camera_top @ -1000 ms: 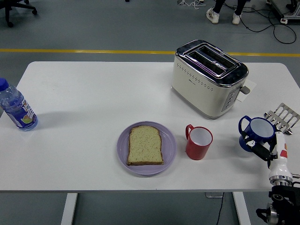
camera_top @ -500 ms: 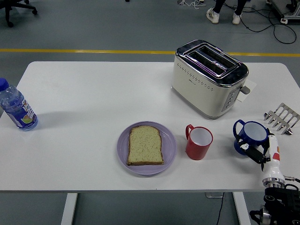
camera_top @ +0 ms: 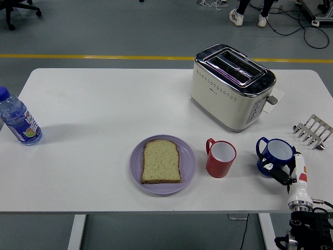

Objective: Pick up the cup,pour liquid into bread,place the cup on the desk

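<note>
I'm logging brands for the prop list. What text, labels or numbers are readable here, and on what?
None is legible.
Water bottle: colourful label, print too small to read.
Toaster: small dark mark on its side, too blurred.
Red cup, blue cup, purple plate: no print visible.

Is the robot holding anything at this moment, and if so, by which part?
The right hand grips the blue cup at its lower body on the near side, not by the handles. The left hand is out of view.
</note>
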